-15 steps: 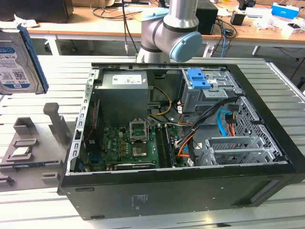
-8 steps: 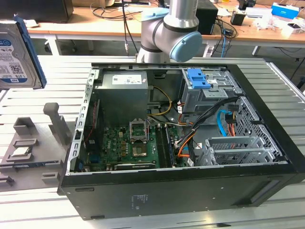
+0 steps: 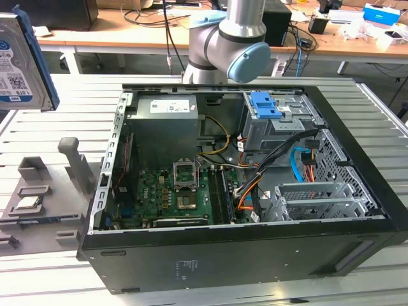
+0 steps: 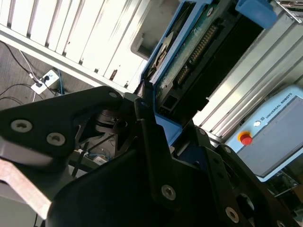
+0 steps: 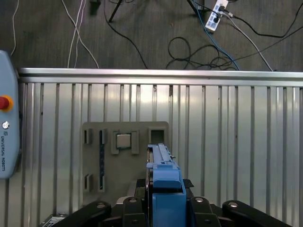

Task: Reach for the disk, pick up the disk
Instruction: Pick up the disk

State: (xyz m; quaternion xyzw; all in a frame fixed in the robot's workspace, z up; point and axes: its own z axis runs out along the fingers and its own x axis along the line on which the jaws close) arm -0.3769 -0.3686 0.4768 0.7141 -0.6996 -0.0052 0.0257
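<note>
Closest to me is the disk (image 3: 19,60), hanging high at the exterior view's left with its white-and-blue label turned outward, touching nothing below it. In the first wrist view it stands on edge, its blue bracket (image 5: 165,189) sitting in the middle of the gripper (image 5: 163,185). In the second wrist view the black fingers (image 4: 150,142) are clenched on that bracket, with the drive's circuit-board side showing beyond. Gripping by the frame looks sensible to me, since it keeps the pinch off the label and the board. I'd say the pick-up is as good as made. Directly beneath lies a grey fixture tray (image 5: 123,156) holding a small square chip (image 5: 123,140), resting on the slatted metal surface (image 5: 236,142). Further along that surface sits the open computer case (image 3: 255,255), with a blue latch (image 3: 264,105) inside, and the arm (image 3: 236,44) rises behind it. A pendant with a red button (image 5: 5,103) lies at the surface's edge. Cables (image 5: 189,42) trail over the floor, and cluttered desks (image 3: 127,32) line the back of the room.
</note>
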